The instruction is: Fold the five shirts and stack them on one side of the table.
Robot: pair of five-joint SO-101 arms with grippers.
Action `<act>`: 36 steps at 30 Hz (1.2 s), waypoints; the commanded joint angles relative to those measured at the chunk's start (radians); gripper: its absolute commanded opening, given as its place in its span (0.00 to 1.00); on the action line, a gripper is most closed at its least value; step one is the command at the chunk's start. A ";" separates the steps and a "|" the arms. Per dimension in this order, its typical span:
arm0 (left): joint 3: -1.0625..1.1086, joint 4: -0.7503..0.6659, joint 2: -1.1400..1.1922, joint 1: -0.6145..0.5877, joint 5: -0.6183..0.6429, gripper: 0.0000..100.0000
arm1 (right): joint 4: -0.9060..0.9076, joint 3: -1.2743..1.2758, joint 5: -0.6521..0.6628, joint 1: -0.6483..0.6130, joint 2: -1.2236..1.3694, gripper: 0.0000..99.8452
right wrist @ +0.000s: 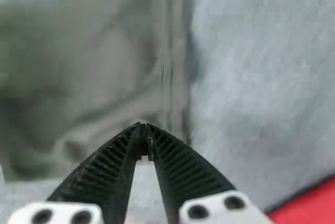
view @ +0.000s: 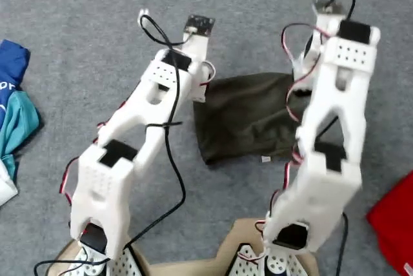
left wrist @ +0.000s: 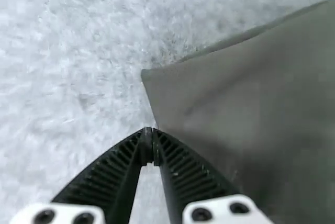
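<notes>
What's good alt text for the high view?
A folded dark olive fabric shirt lies mid-table on the grey fuzzy table cover, between the white left arm and white right arm bent over it. Crumpled blue and teal shirts sit at the left arm's edge, a red shirt at the right arm's.

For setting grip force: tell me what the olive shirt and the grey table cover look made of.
The olive shirt looks like thin, matte cloth, perhaps cotton: it lies in soft folds with a stitched edge. The table cover is probably grey felt or short-pile fabric: its surface looks fuzzy and fibrous.
</notes>
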 commanded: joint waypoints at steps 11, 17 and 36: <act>-0.466 0.127 0.335 -0.011 -0.005 0.02 | -0.577 0.912 -0.023 -0.015 -0.355 0.01; -0.663 0.278 0.450 -0.035 -0.083 0.02 | -0.643 0.911 0.066 0.107 -0.200 0.01; -1.186 0.697 0.355 -0.038 -0.063 0.02 | -0.226 0.631 0.041 -0.061 -0.541 0.01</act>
